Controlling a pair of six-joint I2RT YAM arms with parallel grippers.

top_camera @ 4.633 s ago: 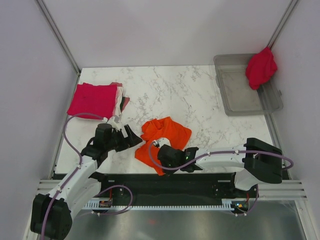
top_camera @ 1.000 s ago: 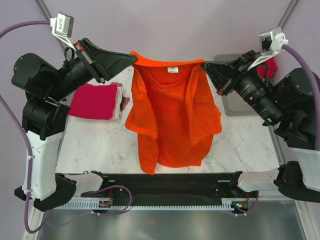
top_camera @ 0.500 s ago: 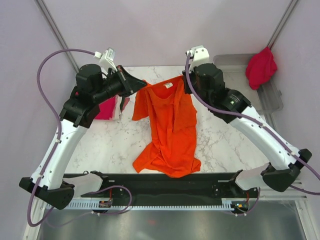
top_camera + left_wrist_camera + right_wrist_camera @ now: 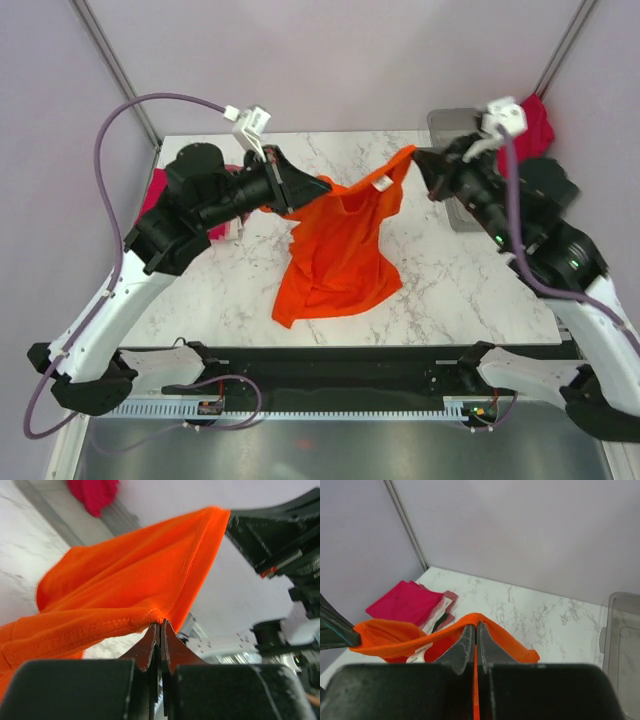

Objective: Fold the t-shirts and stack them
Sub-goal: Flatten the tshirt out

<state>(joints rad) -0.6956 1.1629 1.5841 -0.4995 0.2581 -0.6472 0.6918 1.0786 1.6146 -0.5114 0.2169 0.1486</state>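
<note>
Nearest the arm bases, the bottom of the orange shirt is bunched up and looks like it's resting on the table, a bit left of centre. From there the cloth climbs away from the bases to its top edge, which is strung in the air between the two arms.

The left gripper is pinched tight on one shoulder. In its wrist view the jaws are pressed together right on the hem seam. The right gripper is doing the same on the other end, jaws clamped on a fold of orange.

So the bit that matters: the held edge runs left to right between the grippers, with the right end a touch higher and farther back. The body hangs down and toward the near edge, so its long axis runs near to far, and the whole thing sits below and between both grippers. Neither arm is really closer, since each has a corner. My guess is that laying it flat calls for both to come down together, keeping that edge taut.

Farther back, the folded crimson stack sits at the far left, on the left arm's side. The bin is at the far right with a crimson shirt draped on its rim.
</note>
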